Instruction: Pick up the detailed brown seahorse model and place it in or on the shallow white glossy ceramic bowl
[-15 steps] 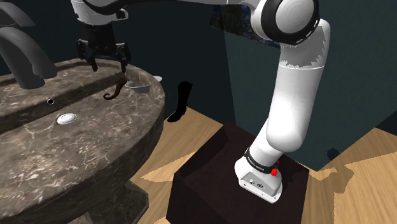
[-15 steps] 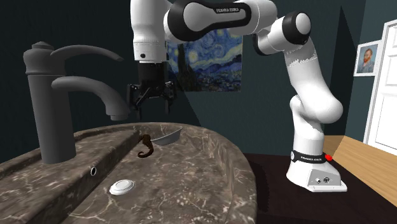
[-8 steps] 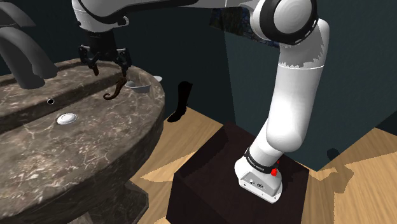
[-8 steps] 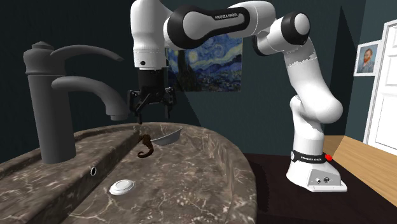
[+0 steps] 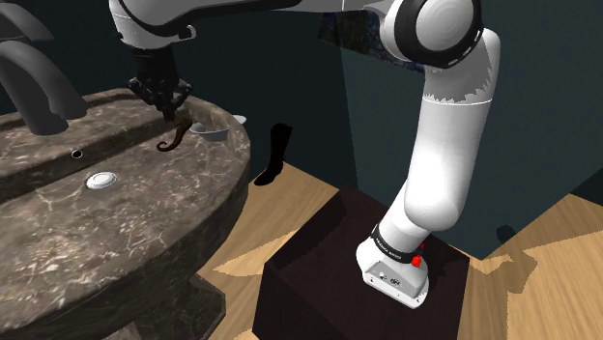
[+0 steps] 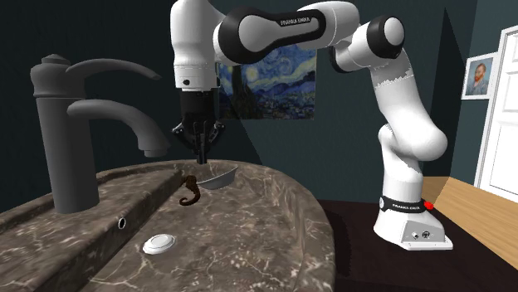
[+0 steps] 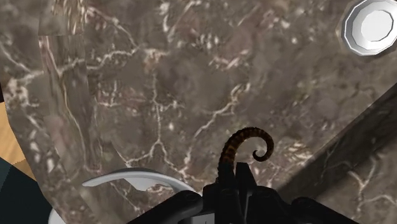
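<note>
"FRANKA EMIKA" reads in white along the dark upper link of the arm (image 6: 249,29) in the second exterior view. The ring at the arm's foot also carries writing, too small to read.

The tabletop (image 5: 145,232) is dark veined marble with a rounded edge. A big grey tap (image 6: 70,141) stands at its back edge, and a white drain (image 6: 158,243) sits in the middle, well apart from the task's things. On the wall behind hang a swirling blue night-sky painting (image 6: 274,83) and, beside a white door (image 6: 502,133), a small portrait (image 6: 477,76). The arm's dark stand (image 5: 319,280) sits on a wooden floor (image 5: 280,208), where a black boot-like shape (image 5: 275,155) stands past the tabletop's edge. Nothing lies between the jaws and the things.

The seahorse (image 5: 180,133) (image 6: 192,189) (image 7: 224,159), brown and ridged, stands near the tabletop's far rounded edge, its curled tail resting on the marble. The bowl (image 5: 215,129) (image 6: 217,177) (image 7: 127,181), shallow and pale grey-white, sits just beside it at that edge.

The jaws point straight down over the seahorse. They are drawn in close together. In the wrist view they partly hide the seahorse's upper end, and its body and curled tail run out from behind them.
</note>
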Action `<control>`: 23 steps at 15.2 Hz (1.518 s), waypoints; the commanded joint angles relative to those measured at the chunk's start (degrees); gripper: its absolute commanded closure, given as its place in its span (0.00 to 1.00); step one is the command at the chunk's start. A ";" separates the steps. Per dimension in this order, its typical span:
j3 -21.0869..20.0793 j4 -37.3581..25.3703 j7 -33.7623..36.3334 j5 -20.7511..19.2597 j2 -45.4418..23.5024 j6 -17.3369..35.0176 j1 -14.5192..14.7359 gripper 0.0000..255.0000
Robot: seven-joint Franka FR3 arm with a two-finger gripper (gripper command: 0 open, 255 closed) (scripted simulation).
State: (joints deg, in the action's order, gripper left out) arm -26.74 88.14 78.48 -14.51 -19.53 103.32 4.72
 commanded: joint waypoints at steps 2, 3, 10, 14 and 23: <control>0.00 0.00 0.00 0.00 0.00 0.00 0.00 1.00; 0.00 0.00 0.00 0.00 0.00 0.00 0.00 1.00; 2.46 -6.26 3.50 -2.64 -7.56 -2.08 1.05 0.00; 3.99 -9.19 5.15 -3.71 -11.65 -2.61 1.43 0.00; 4.29 -4.73 5.69 -4.19 -12.05 2.15 0.68 0.00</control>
State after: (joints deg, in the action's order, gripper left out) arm -22.56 82.76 84.12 -18.70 -31.20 105.18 5.50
